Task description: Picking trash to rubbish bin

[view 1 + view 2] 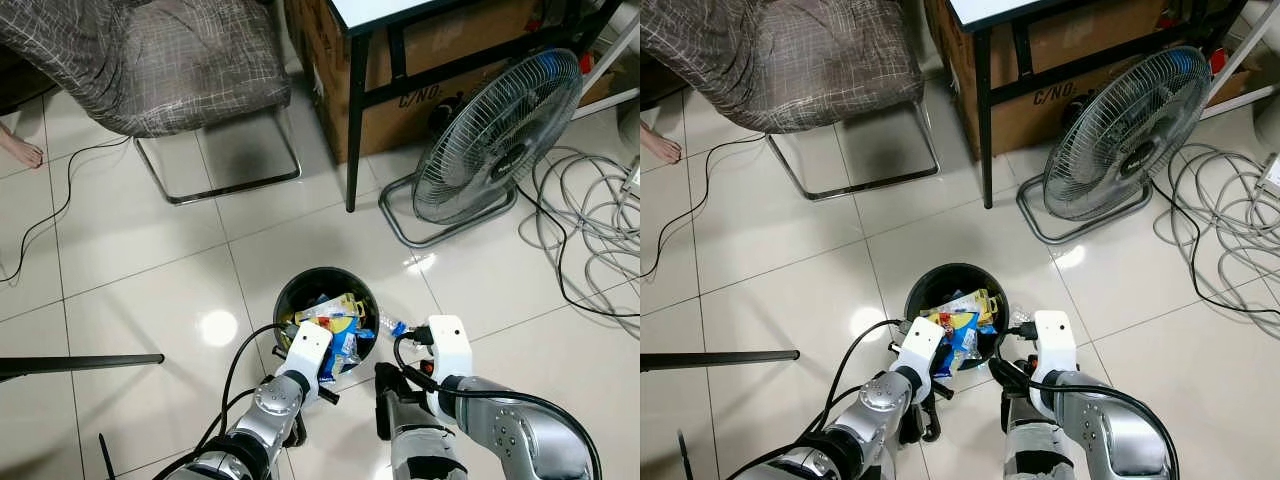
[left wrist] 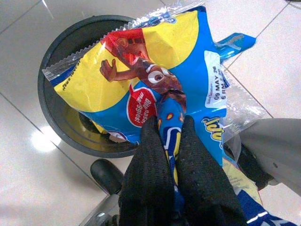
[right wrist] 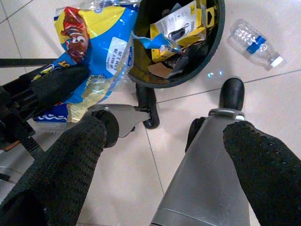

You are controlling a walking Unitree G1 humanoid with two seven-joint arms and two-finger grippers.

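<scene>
Left wrist view: left claw (image 2: 171, 141) pinches one snack bag (image 2: 155, 70) over one bin (image 1: 326, 310); clear wrapper plastic at three o'clock; right claw (image 3: 164, 155) gapes, holding nothing.

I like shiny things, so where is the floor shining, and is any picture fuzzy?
In the left eye view a round white glare spot sits on the tiled floor beside the bin. In the left wrist view the chip bag looks sharp, while the left gripper's black fingers up close look soft. In the right wrist view the plastic bottle is clear.
</scene>
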